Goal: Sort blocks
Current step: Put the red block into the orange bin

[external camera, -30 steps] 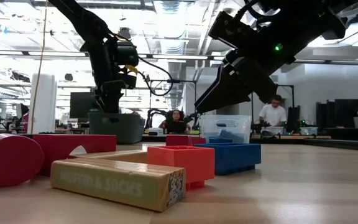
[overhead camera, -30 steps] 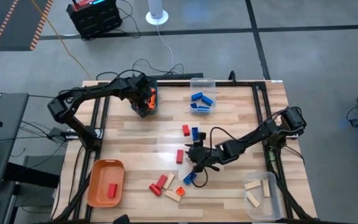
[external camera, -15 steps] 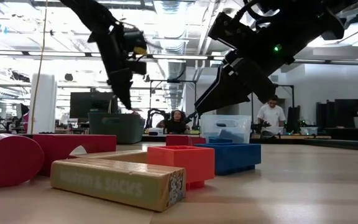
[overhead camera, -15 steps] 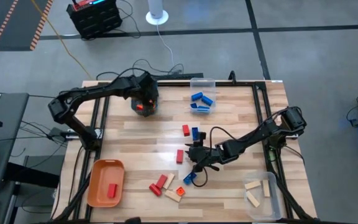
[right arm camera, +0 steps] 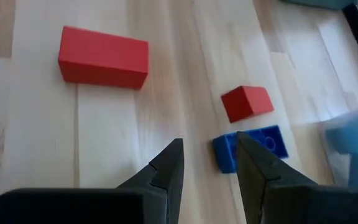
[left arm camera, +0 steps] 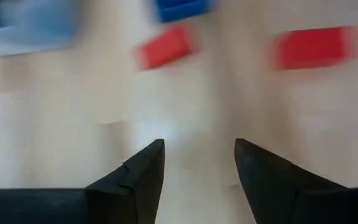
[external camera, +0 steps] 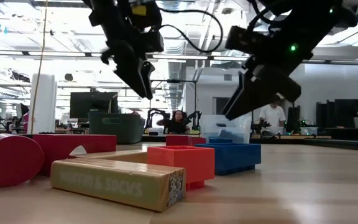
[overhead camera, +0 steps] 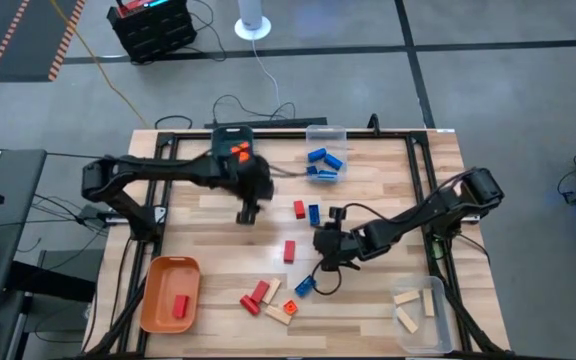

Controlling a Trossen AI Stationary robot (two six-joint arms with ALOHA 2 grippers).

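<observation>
Sort is partly done. Clear bin at the far edge (overhead camera: pixel 325 131) has a few blue blocks (overhead camera: pixel 317 156) in or just in front of it, can't tell which from the high view. Orange bin (overhead camera: pixel 158 268) at the near left corner holds one red block (overhead camera: pixel 180 305). Clear bin at the near right corner (overhead camera: pixel 418 325) holds three pale wood blocks (overhead camera: pixel 405 297). Dark teal bin (overhead camera: pixel 233 131) at the far left has something orange-red in it; most of it is hidden by the arm. Left on the table: a red block (overhead camera: pixel 298 209) touching or just beside a blue block (overhead camera: pixel 314 213) mid-table, another red one (overhead camera: pixel 289 251) nearer, a blue one (overhead camera: pixel 303 287) under the right arm, and a near-edge cluster of red, orange and wood pieces (overhead camera: pixel 268 300). So roughly nine pieces to go by my count, maybe half done. Left gripper (overhead camera: pixel 247 212) is out over bare wood between the teal bin and the mid-table pair, fingers (left arm camera: pixel 143 169) spread with nothing between them; its wrist view is smeared but shows red and blue blocks ahead. Right gripper (overhead camera: pixel 325 242) hovers mid-table, fingers (right arm camera: pixel 166 167) apart and empty, pointing at the red/blue pair with the longer red block off to one side. Both arms look free for the next pick.
</observation>
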